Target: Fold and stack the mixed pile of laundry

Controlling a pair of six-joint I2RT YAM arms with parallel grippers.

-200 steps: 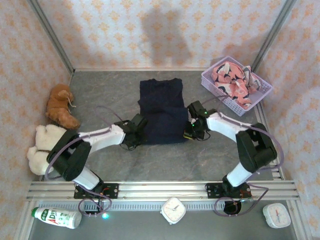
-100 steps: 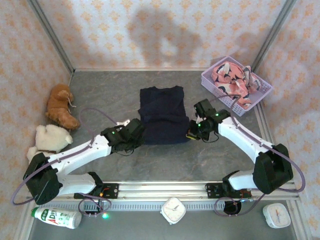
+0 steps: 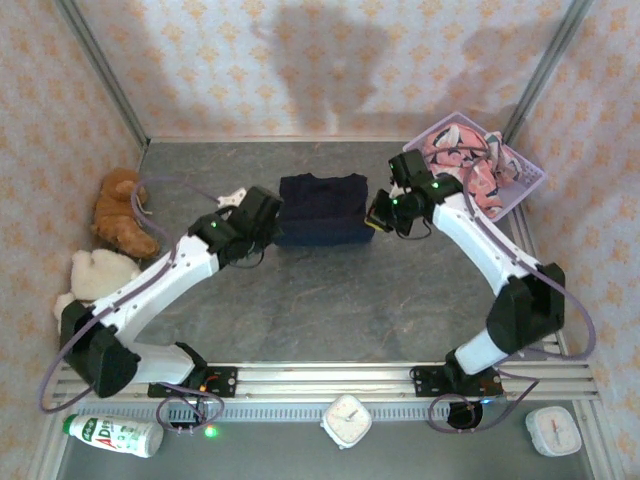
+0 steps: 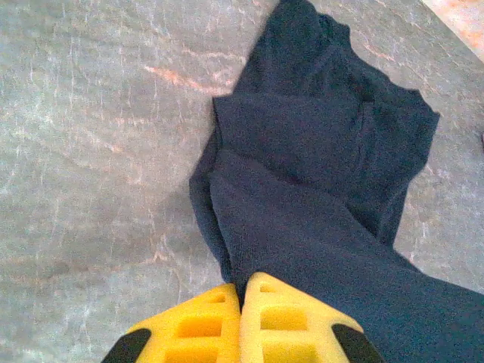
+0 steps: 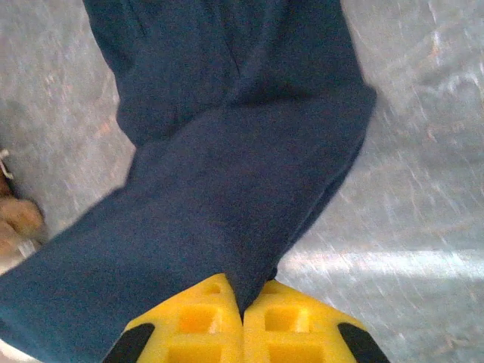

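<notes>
The dark navy garment (image 3: 322, 208) lies at the middle back of the table, its near half held up in the air. My left gripper (image 3: 272, 214) is shut on its left near corner; in the left wrist view the navy cloth (image 4: 325, 189) runs out from between the yellow fingers (image 4: 283, 321). My right gripper (image 3: 374, 220) is shut on the right near corner, with the navy cloth (image 5: 227, 166) pinched between its yellow fingers (image 5: 193, 325). The salmon-pink shark-print garment (image 3: 465, 165) sits bunched in the lavender basket (image 3: 531, 184) at back right.
A brown plush toy (image 3: 120, 212) and a cream plush toy (image 3: 95, 280) lie at the left edge. Papered walls close the back and sides. A bottle (image 3: 112, 434) and two small clocks (image 3: 347, 420) sit in front of the rail.
Both grippers have carried the navy garment's near edge toward the back, lifting it off the table. Both arms have stretched out farther.
</notes>
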